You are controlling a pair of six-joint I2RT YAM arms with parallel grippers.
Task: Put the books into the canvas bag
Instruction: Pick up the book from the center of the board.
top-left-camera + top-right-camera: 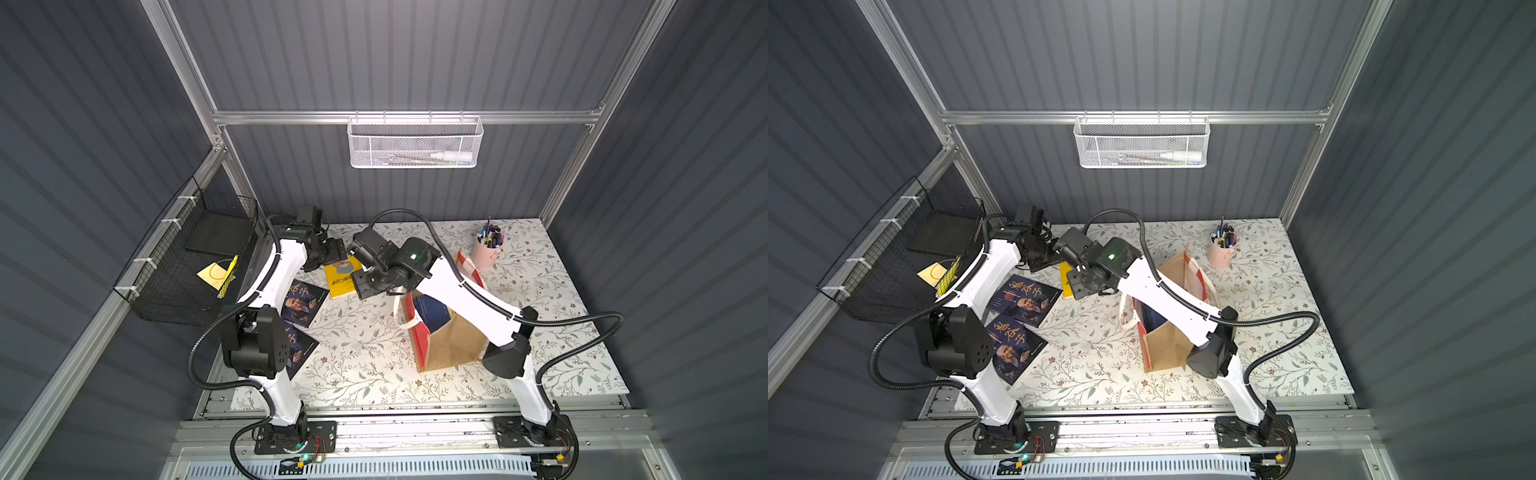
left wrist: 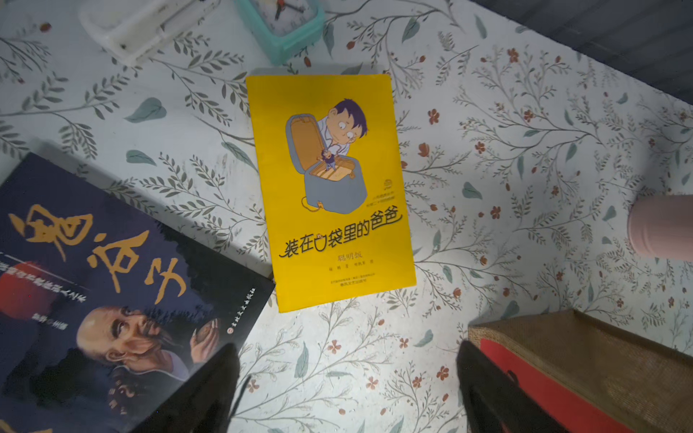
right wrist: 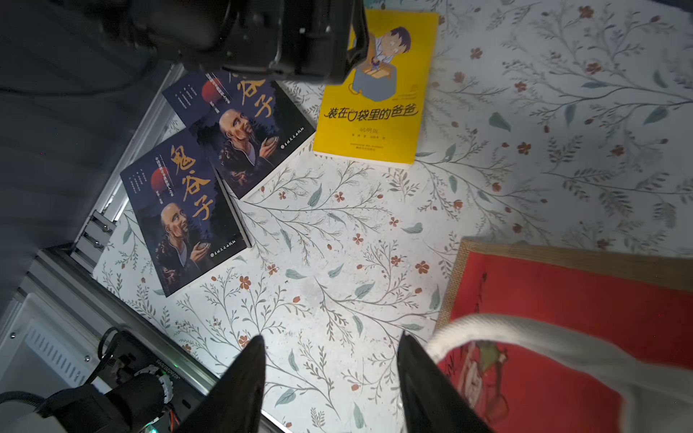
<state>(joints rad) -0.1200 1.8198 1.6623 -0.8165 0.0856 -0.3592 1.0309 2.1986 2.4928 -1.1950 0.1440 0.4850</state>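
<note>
- Covering the work area, the floral tabletop [image 1: 361,353] carries the bag, three loose books and a pen cup.
- Canvas bag [image 1: 453,345]: stands upright on the right half of the tabletop, mouth open upward. In both top views the right arm crosses above it. A blue book [image 1: 432,311] stands inside, against the red side panel.
- Two navy books: both lie flat, covers up, along the left edge of the tabletop, one [image 1: 1027,301] farther from the robot bases, one [image 1: 1013,349] nearer. The left arm hides part of the nearer one in a top view.
- Yellow book [image 2: 330,225]: lies flat, cover up, toward the far left of the tabletop, outside the bag. One corner sits just beside a corner of the farther navy book.
- Left gripper [image 2: 348,348]: hovers above the tabletop near the yellow book. Fingers are spread wide; only bare tabletop shows between them.
- Right gripper [image 3: 330,337]: hangs between the yellow book and the bag. Fingers are apart and hold nothing. The white handle [image 3: 525,330] of the bag passes just beside one finger.
- Pink pen cup [image 1: 486,253]: stands upright at the far right, beyond the bag.
</note>
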